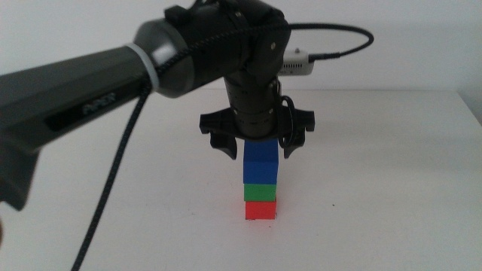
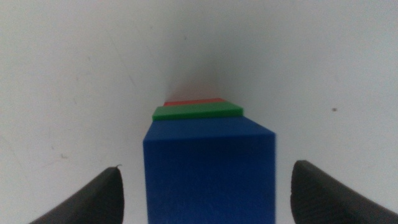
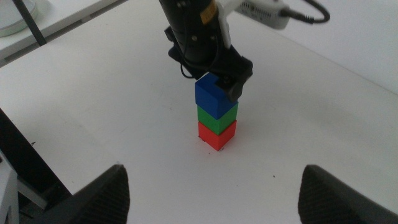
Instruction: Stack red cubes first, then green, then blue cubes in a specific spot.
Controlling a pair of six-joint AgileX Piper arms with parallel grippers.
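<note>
Middle view: the left gripper (image 1: 258, 144) hangs over a three-cube tower, jaws spread wide either side of the matte blue cube (image 1: 261, 163), clear of its faces. Green cube (image 1: 260, 193) and red cube (image 1: 260, 210) sit beneath on open white table (image 1: 392, 196). Right gripper (image 3: 211, 190) waits well apart, jaws wide.

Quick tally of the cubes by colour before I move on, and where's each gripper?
Red cube: 1
Green cube: 1
Blue cube: 1
Total: 3, in one stack.
Left gripper: open, jaws either side of the blue cube.
Right gripper: open, back from the stack.
</note>
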